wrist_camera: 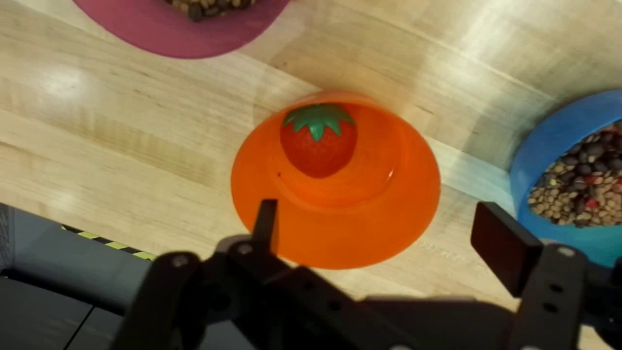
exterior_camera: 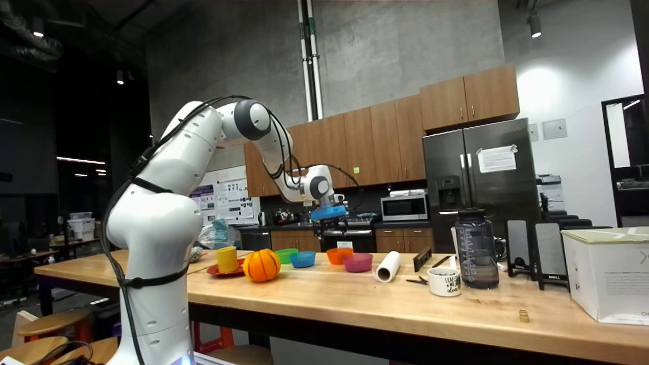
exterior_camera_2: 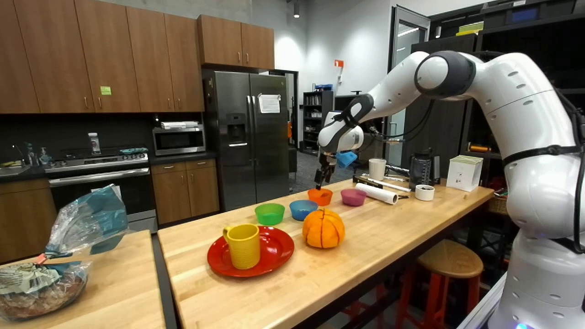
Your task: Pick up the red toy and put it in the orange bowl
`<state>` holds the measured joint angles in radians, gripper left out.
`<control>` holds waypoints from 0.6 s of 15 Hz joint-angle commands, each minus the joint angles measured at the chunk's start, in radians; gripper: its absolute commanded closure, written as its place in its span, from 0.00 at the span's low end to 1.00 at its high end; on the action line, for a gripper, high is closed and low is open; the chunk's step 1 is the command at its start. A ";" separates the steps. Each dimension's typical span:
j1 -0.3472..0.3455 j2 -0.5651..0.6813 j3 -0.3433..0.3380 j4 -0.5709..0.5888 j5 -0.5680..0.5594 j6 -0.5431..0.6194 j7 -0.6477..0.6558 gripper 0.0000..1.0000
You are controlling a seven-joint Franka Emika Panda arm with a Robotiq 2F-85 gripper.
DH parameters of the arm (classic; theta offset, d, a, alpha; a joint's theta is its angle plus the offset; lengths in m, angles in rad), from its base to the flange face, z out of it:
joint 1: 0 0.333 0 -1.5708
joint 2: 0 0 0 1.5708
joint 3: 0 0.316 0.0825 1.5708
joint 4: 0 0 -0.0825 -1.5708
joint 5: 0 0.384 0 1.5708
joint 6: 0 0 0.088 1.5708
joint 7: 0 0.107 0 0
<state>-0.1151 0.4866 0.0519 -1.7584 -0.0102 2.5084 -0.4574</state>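
Note:
The red toy [wrist_camera: 318, 150], strawberry-shaped with a green leafy top, lies inside the orange bowl [wrist_camera: 335, 238] against its wall in the wrist view. The bowl stands on the wooden table in both exterior views [exterior_camera: 337, 257] [exterior_camera_2: 320, 197]; the toy is hidden inside it there. My gripper [wrist_camera: 379, 212] is open and empty, its fingers wide apart. In the wrist view the left finger overlaps the bowl's edge and the right finger is beside the bowl. In both exterior views the gripper [exterior_camera: 332, 233] [exterior_camera_2: 322, 180] points down above the orange bowl.
A blue bowl [wrist_camera: 549, 141] and a pink bowl [wrist_camera: 204, 41], both with small grains, flank the orange bowl. A green bowl [exterior_camera_2: 269, 214], orange pumpkin [exterior_camera_2: 323, 228], red plate [exterior_camera_2: 279, 258] with yellow mug [exterior_camera_2: 245, 246], and white paper roll [exterior_camera_2: 378, 193] are also on the table.

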 commanded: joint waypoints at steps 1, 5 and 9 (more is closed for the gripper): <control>-0.011 -0.186 0.016 -0.202 0.028 -0.012 0.020 0.00; 0.000 -0.352 0.017 -0.356 0.073 -0.043 0.021 0.00; 0.027 -0.524 -0.001 -0.488 0.125 -0.128 0.012 0.00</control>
<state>-0.1045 0.1167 0.0642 -2.1219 0.0741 2.4352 -0.4418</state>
